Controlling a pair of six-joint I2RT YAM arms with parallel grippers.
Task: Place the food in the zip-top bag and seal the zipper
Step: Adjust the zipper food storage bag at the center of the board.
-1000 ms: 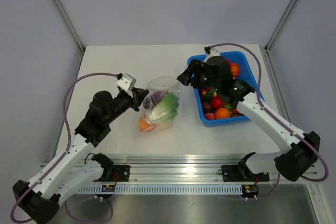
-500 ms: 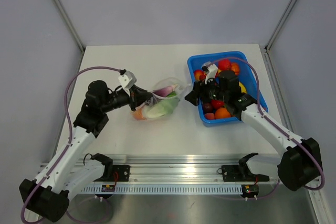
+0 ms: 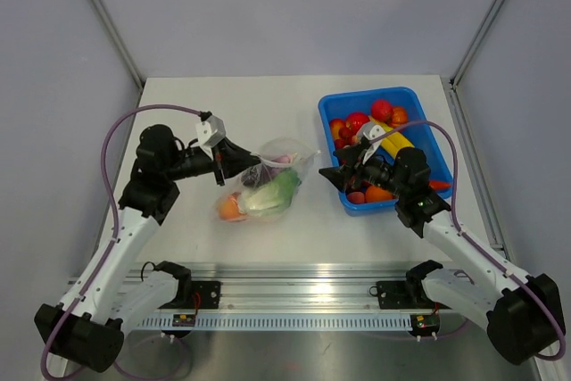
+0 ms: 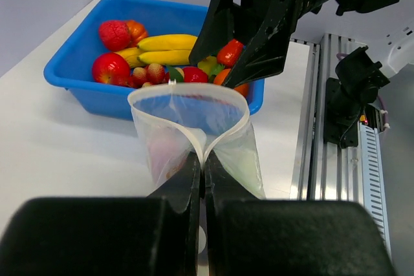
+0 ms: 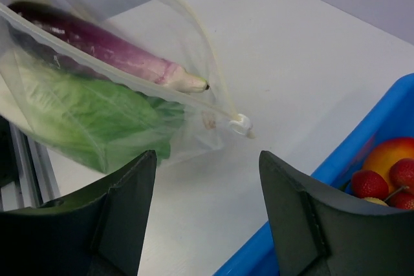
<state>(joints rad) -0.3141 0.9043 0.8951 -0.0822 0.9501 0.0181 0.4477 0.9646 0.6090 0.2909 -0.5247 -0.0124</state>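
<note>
The clear zip-top bag (image 3: 272, 180) hangs above the table between the arms, with the green lettuce (image 5: 84, 114), the purple eggplant (image 5: 97, 43) and an orange piece (image 3: 234, 209) inside. My left gripper (image 3: 253, 166) is shut on the bag's mouth edge (image 4: 202, 159). The mouth stands open in a loop, rimmed by the zipper strip (image 4: 187, 95). A small white slider (image 5: 241, 123) sits at the mouth's right end. My right gripper (image 3: 326, 176) is open and empty, just right of that end; in the right wrist view (image 5: 210, 179) the slider lies a little beyond its fingers.
The blue tray (image 3: 332, 106) stands at the right with several toy fruits, among them a banana (image 4: 167, 42), strawberries (image 5: 369, 182) and a tomato (image 4: 110, 67). Its left wall is close behind my right gripper. A metal rail (image 3: 294, 296) runs along the near edge.
My right gripper has moved down and toward the near side. My left arm has risen a little, still pinching the bag, whose mouth now faces right.
</note>
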